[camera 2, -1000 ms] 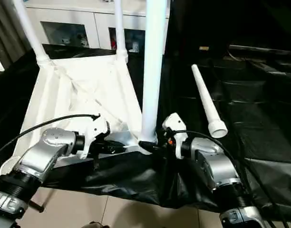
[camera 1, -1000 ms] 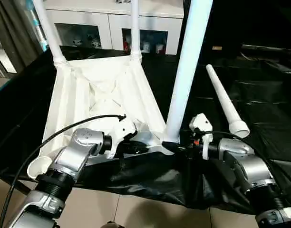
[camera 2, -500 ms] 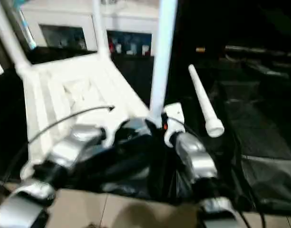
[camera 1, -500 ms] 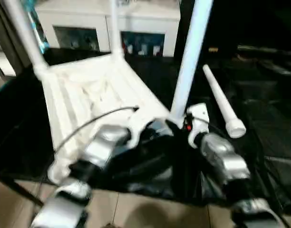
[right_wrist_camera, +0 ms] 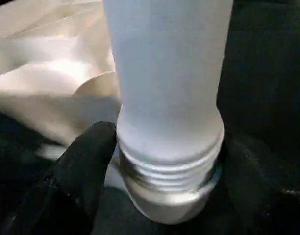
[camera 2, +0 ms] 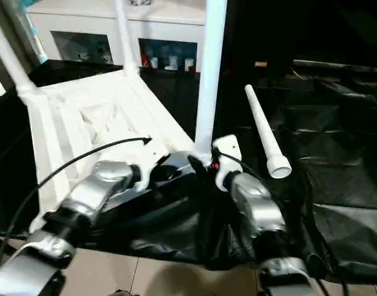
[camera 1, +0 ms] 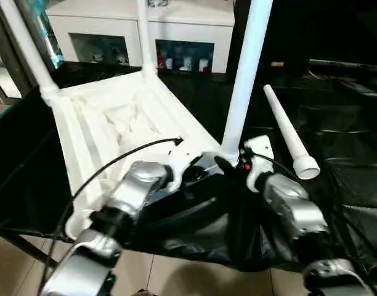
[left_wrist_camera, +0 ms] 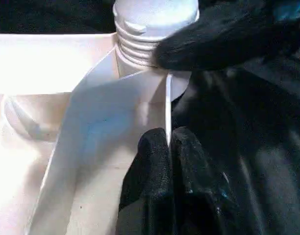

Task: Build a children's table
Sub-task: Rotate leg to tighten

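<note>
Flanking corner leg (right_wrist_camera: 167,98): right hand (right_wrist_camera: 160,171)

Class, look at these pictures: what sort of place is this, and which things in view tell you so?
Probably an indoor room set up as a robot workspace: a white cabinet with glass-fronted compartments holding small items, a tiled floor, and a workbench draped in black sheeting.

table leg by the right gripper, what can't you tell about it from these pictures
- How far the leg is screwed in: in the right wrist view its threads still show, but the right gripper covers the joint.
- Its top: cut off by the upper edge of both eye views.
- The corner socket beneath it: in the left wrist view a black finger of the right gripper hides part of it.
- Left gripper: pinches the tabletop's thin edge; grip depth is hidden.
</note>
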Robot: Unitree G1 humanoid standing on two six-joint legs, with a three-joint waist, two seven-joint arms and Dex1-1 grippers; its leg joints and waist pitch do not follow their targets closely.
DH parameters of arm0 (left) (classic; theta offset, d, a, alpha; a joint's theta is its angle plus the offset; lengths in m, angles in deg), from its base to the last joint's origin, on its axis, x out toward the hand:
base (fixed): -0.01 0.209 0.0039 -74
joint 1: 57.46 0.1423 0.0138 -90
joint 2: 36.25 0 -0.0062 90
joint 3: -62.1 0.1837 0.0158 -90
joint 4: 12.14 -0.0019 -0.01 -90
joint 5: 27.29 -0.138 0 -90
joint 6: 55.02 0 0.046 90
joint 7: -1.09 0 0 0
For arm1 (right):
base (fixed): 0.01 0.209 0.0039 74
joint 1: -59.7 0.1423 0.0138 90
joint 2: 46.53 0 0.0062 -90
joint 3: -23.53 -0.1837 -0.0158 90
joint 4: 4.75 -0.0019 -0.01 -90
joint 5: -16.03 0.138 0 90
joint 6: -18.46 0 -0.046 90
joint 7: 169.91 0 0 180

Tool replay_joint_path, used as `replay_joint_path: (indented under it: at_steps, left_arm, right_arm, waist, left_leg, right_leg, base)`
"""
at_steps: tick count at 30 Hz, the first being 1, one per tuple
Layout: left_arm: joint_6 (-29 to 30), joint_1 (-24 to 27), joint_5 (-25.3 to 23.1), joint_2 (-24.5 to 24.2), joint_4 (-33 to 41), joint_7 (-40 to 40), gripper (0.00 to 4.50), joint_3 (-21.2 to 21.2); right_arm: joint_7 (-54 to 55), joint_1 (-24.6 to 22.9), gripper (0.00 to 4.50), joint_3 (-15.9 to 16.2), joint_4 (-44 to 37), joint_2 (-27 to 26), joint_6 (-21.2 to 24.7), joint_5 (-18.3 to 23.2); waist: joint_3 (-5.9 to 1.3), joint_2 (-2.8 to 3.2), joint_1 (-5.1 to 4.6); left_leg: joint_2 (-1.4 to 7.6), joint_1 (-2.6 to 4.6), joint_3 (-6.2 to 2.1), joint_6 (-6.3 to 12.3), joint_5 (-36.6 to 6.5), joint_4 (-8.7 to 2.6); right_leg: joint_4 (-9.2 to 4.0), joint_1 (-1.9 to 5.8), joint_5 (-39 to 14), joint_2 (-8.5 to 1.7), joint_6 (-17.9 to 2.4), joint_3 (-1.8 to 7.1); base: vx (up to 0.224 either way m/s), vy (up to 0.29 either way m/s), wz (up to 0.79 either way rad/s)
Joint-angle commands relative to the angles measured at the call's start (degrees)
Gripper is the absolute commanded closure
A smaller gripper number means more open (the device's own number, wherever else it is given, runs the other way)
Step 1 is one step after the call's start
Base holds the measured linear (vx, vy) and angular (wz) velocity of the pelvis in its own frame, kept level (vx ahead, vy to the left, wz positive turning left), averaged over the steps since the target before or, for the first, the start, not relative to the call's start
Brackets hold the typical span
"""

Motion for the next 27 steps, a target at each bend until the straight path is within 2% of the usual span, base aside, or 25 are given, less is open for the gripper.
replay_joint_path:
  at_steps: [1,3,4,6,7,8,9,11,13,19,23,27]
  left_arm:
    - [-3.4,1.5,3.8,-0.8,3.9,-7.4,4.5,2.0]
    - [-3.5,1.8,4.2,-1.4,4.4,-8.6,4.5,1.9]
    - [-3.0,2.1,4.8,-2.1,5.0,-9.9,4.5,1.7]
    - [-3.0,2.2,5.2,-3.0,5.4,-11.3,4.5,1.4]
    - [-3.0,2.3,5.3,-3.4,5.5,-11.7,4.5,1.3]
    - [-3.0,2.3,5.4,-3.7,5.6,-12.1,4.5,1.1]
    - [-2.8,2.5,5.7,-4.2,6.0,-13.0,4.5,0.9]
    - [-2.5,2.8,5.9,-4.6,6.5,-13.9,4.5,0.9]
    - [-2.4,3.2,6.0,-5.0,7.0,-14.5,4.5,1.0]
    - [-2.3,3.3,5.6,-5.6,7.2,-14.8,4.5,0.4]
    - [-2.1,2.5,4.0,-4.5,5.3,-10.7,4.5,0.1]
    - [-1.3,-0.5,1.6,-1.2,0.2,-1.7,4.5,-1.2]
  right_arm:
    - [-7.8,-0.7,1.0,3.3,-2.6,1.6,1.4,1.7]
    - [-9.5,-1.0,1.0,3.4,-3.3,2.5,1.9,1.8]
    - [-10.9,-1.2,1.0,3.6,-3.7,3.4,1.8,1.6]
    - [-12.7,-1.4,1.0,3.7,-3.9,4.7,1.9,1.5]
    - [-13.5,-1.5,1.0,3.8,-4.0,5.2,2.0,1.4]
    - [-14.2,-1.5,1.0,3.8,-4.2,5.6,2.0,1.4]
    - [-15.0,-1.6,1.0,3.8,-4.5,5.7,2.2,1.7]
    - [-15.4,-1.7,1.0,3.9,-4.7,5.8,2.4,2.0]
    - [-16.2,-1.7,1.33,4.3,-4.9,6.0,2.8,2.5]
    - [-16.2,-2.0,1.65,4.6,-4.7,5.1,2.8,2.2]
    - [-10.1,-1.8,1.7,3.1,-2.4,2.9,2.1,1.0]
    - [3.3,-0.4,1.71,0.7,2.9,-1.0,1.7,-1.3]
  waist:
    - [-3.61,-0.38,0.33]
    - [-3.48,-0.22,0.24]
    - [-3.46,-0.21,0.36]
    - [-3.39,-0.14,0.51]
    - [-3.49,0.2,0.73]
    - [-3.52,0.0,0.75]
    - [-3.58,0.23,0.9]
    - [-3.63,0.09,0.93]
    - [-3.72,0.15,1.13]
    - [-3.69,0.22,1.26]
    - [-3.58,0.06,1.16]
    - [-3.43,0.07,0.59]
  left_leg:
    - [3.89,1.16,-2.05,3.52,-12.2,-3.85]
    - [3.95,1.21,-2.05,3.18,-13.0,-3.96]
    - [4.03,1.52,-2.01,2.81,-13.7,-4.01]
    - [4.11,1.45,-2.11,2.2,-14.0,-4.15]
    - [4.18,1.56,-2.14,1.94,-14.1,-4.14]
    - [4.14,1.41,-2.13,1.84,-13.9,-4.18]
    - [4.16,1.51,-2.14,1.8,-13.8,-4.15]
    - [4.11,1.4,-2.08,1.93,-13.2,-4.12]
    - [4.18,1.33,-2.12,2.2,-12.1,-4.1]
    - [4.16,1.42,-2.06,1.85,-12.7,-4.11]
    - [4.13,1.49,-2.1,1.18,-13.6,-4.2]
    - [3.88,1.76,-2.19,-0.33,-15.4,-4.32]
  right_leg:
    - [-5.28,2.37,-16.3,-5.81,-10.8,3.17]
    - [-5.38,2.23,-17.7,-5.68,-10.8,3.09]
    - [-5.49,1.97,-18.8,-5.57,-10.6,3.1]
    - [-5.45,2.08,-19.2,-5.65,-10.6,3.07]
    - [-5.35,2.01,-18.8,-5.68,-10.6,3.1]
    - [-5.26,2.13,-18.0,-5.66,-10.8,3.08]
    - [-5.2,2.08,-17.4,-5.71,-10.9,3.11]
    - [-5.05,2.16,-15.9,-5.65,-11.4,3.1]
    - [-4.8,2.34,-14.2,-5.69,-11.8,3.07]
    - [-4.8,2.23,-14.1,-5.67,-12.1,3.05]
    - [-5.05,2.12,-16.2,-5.75,-11.6,3.1]
    - [-5.47,1.78,-19.9,-5.71,-10.6,3.04]
  base:
    - [0.0,0.0,0.0]
    - [0.0,0.0,0.0]
    - [0.0,0.0,0.0]
    - [0.0,0.0,0.0]
    - [0.0,0.0,0.0]
    - [0.0,0.0,0.0]
    - [0.0,0.0,0.0]
    - [0.0,0.0,0.0]
    - [0.0,0.0,0.0]
    - [0.0,0.0,0.0]
    - [0.0,0.0,0.0]
    - [0.0,0.0,0.0]
